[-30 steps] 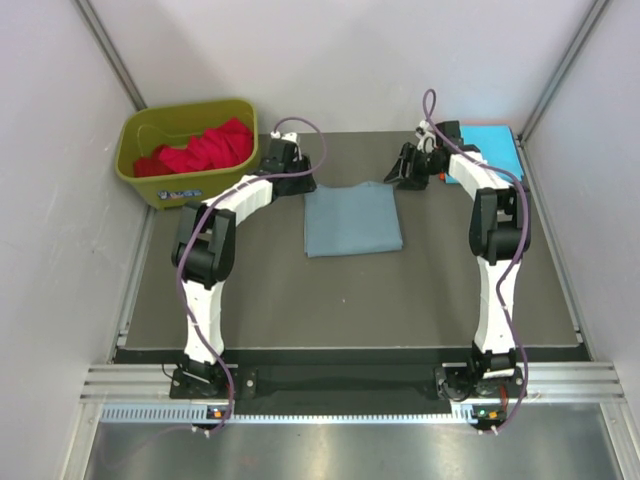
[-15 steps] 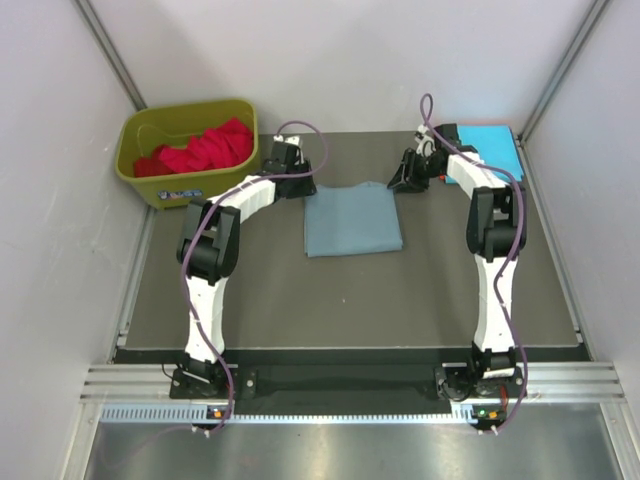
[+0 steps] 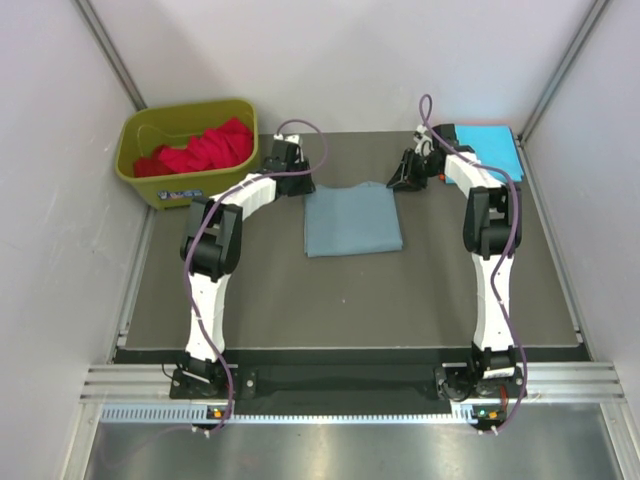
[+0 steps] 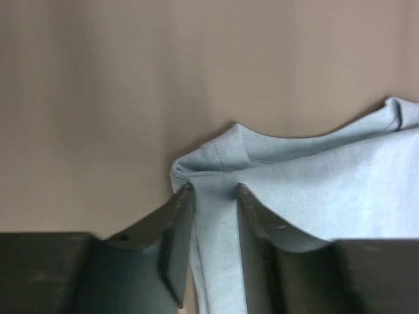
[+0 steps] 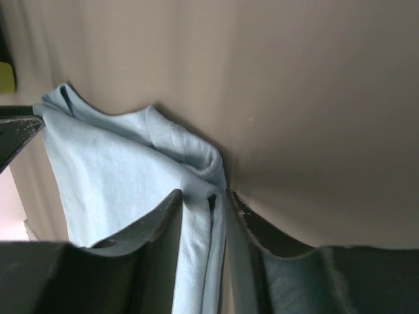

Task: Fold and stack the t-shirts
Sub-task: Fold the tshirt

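Observation:
A folded grey-blue t-shirt point(image 3: 352, 219) lies mid-table, both grippers closing on its far edge. My left gripper point(image 3: 298, 183) is closing on the shirt's far left corner; the left wrist view shows the cloth point(image 4: 308, 190) between its fingers point(image 4: 171, 222). My right gripper point(image 3: 400, 178) is closing on the far right corner; the right wrist view shows layered cloth point(image 5: 124, 170) between its fingers point(image 5: 157, 229). A cyan t-shirt point(image 3: 490, 147) lies folded at the far right. Red t-shirts point(image 3: 200, 148) fill the bin. An orange-red edge shows under the cyan shirt.
An olive-green plastic bin point(image 3: 185, 190) stands at the far left corner. White walls close in both sides and the back. The dark table mat point(image 3: 350, 300) runs to a metal rail at the near edge.
Both arms have come down slightly, grippers closing on the shirt's far corners. The shirt has barely shifted.

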Motion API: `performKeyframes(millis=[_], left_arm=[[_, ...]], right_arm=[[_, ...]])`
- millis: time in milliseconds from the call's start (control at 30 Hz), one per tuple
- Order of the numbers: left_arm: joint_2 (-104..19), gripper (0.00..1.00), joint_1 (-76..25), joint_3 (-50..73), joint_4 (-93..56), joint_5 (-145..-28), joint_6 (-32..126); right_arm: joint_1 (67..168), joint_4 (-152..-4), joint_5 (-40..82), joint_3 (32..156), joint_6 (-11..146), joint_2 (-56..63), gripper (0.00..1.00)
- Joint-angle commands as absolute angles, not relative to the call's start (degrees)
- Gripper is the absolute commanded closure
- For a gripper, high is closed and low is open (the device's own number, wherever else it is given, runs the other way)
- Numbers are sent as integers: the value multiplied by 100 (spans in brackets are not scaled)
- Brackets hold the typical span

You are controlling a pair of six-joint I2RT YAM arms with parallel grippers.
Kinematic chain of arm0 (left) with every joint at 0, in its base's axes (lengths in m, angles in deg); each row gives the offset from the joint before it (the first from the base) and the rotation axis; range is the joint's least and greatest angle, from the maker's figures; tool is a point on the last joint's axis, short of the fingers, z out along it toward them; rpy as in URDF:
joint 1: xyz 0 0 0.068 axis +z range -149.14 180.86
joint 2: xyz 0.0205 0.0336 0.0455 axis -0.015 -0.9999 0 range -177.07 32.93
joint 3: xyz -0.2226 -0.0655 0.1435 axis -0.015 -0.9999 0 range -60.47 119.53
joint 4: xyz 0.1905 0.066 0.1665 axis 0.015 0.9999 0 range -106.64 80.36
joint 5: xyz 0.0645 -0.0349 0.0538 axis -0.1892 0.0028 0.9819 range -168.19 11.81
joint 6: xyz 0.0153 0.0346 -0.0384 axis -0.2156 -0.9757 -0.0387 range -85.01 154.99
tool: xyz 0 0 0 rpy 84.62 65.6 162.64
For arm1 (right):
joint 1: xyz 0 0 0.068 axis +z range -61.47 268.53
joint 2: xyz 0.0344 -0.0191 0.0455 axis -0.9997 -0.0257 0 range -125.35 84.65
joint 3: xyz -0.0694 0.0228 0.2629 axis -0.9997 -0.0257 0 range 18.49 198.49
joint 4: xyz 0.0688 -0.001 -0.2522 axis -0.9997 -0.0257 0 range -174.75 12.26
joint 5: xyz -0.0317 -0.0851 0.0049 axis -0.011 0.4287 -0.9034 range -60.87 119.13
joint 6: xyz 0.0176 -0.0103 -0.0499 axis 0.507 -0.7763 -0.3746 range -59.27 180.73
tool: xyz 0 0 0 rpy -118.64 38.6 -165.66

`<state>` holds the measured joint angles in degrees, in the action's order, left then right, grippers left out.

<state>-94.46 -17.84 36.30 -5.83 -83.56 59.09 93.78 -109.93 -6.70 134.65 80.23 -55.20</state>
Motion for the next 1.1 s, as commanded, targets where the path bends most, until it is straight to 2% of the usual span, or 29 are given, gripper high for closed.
performKeyframes(millis=[0,67,100,133,200,700,1067], left_arm=[[-9478,66,-1751,3893,-653,-8487,5881],[-9495,73,-1733,3919,-645,-8513,5872],[-9478,85,-1725,3928,-618,-8522,5872],[-9452,91,-1725,3937,-618,-8531,5863],[-9408,100,-1716,3963,-557,-8496,5872],[-8274,100,-1716,3621,-29,-7925,5767],[-8853,100,-1593,3972,-292,-7582,5775]], right_arm=[[9441,-10851,-752,13819,8050,-5615,69],[9441,-10859,-795,13907,8076,-5659,81],[9441,-10868,-813,13951,8085,-5676,85],[9450,-10860,-822,13969,8111,-5642,92],[9485,-10886,-778,13969,8138,-5537,100],[9556,-10913,-461,13135,8357,-4113,100],[9573,-10025,-673,13749,8955,-4938,100]])
